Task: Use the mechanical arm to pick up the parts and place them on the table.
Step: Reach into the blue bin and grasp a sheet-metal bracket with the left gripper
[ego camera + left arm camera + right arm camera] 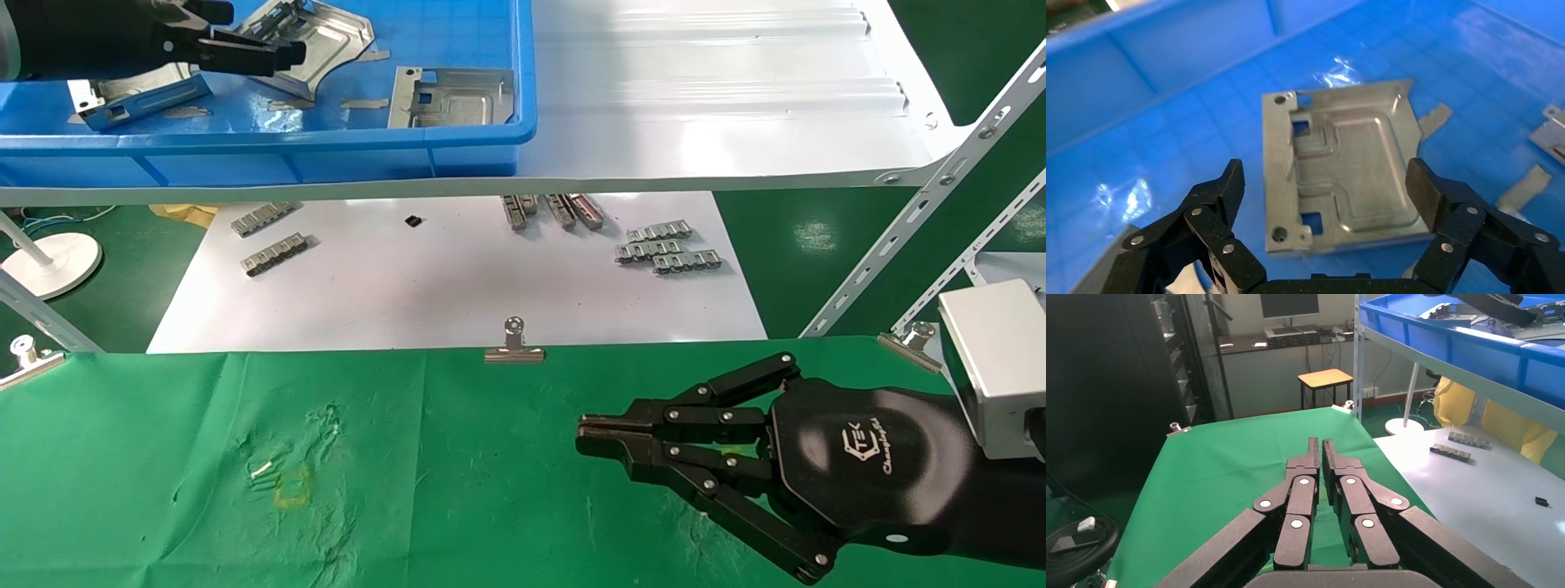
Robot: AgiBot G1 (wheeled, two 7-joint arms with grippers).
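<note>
Three parts (452, 97) lie in the blue bin (327, 139); left gripper (1324, 190) jaws spread wide above one, right gripper (592, 434) jaws closed, empty, over the counter (204, 457).

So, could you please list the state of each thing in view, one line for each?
left end effector: open, hovering above a bracket in the bin, nothing gripped
right end effector: shut, empty, above the green table
bracket under the left end effector: flat on the bin floor, ungrasped
bracket near the bin's front wall: lying flat
blue bin: on the white shelf, holds brackets
green table: no bracket on it
</note>
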